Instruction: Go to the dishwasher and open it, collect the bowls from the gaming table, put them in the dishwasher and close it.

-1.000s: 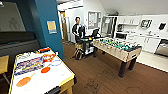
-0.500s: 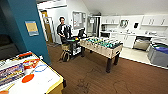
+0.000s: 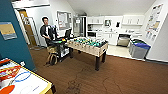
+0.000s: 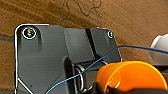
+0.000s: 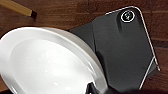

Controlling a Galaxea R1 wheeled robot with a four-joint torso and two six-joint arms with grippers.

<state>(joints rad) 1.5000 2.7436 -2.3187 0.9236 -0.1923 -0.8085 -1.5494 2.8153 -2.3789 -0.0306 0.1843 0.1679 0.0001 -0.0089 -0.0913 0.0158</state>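
Observation:
The gaming table [image 3: 87, 46], with its green field and rods, stands in the middle of the room on brown floor. Far behind it, among white kitchen cabinets, is the steel-fronted dishwasher [image 3: 123, 40], its door seemingly tipped open. In the left wrist view an orange bowl [image 4: 132, 75] hangs over the floor with my left gripper [image 4: 105, 88] shut on its rim. In the right wrist view a white bowl [image 5: 47, 62] is held the same way by my right gripper [image 5: 91, 88].
A person [image 3: 47, 31] stands behind a dark cart [image 3: 60, 47] left of the gaming table. An air-hockey table [image 3: 22, 80] lies near left, beside a teal wall [image 3: 12, 47]. Blue-lidded bins [image 3: 138, 48] stand at the right by the kitchen.
The whole head view has swung to the right: the gaming table and person slid leftward in the picture, and most of the air-hockey table left it. Kitchen and bins came further in.

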